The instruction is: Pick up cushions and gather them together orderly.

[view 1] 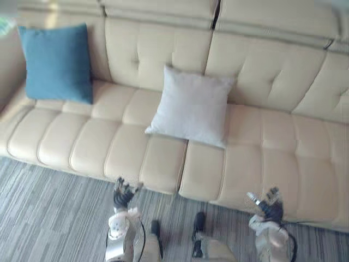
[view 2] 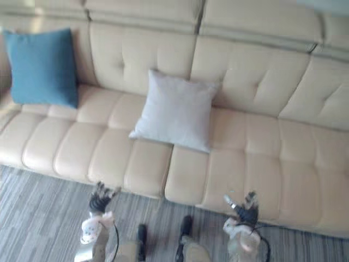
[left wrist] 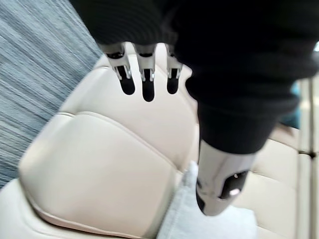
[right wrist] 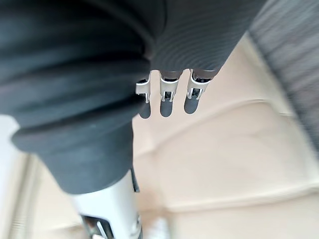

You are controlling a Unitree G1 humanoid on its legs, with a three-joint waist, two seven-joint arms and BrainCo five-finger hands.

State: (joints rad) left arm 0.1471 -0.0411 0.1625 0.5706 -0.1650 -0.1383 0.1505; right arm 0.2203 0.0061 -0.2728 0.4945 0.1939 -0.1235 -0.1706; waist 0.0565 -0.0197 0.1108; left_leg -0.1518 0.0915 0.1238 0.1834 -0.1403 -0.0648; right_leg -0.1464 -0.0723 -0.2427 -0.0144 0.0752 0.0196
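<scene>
A light grey cushion (view 1: 191, 106) leans against the backrest at the middle of the cream sofa (view 1: 272, 158). A blue cushion (view 1: 57, 63) stands upright at the sofa's far left end. My left hand (view 1: 124, 194) hovers low in front of the seat edge, fingers straight and spread, holding nothing. My right hand (view 1: 267, 203) is raised the same way in front of the seat further right, open and empty. In the left wrist view my fingers (left wrist: 144, 82) point over the seat, and a corner of the grey cushion (left wrist: 199, 224) shows past the thumb.
The sofa's seat front (view 1: 163, 174) runs across just ahead of both hands. Grey striped carpet (view 1: 49, 213) covers the floor in front. The right part of the seat (view 1: 305, 164) has bare room.
</scene>
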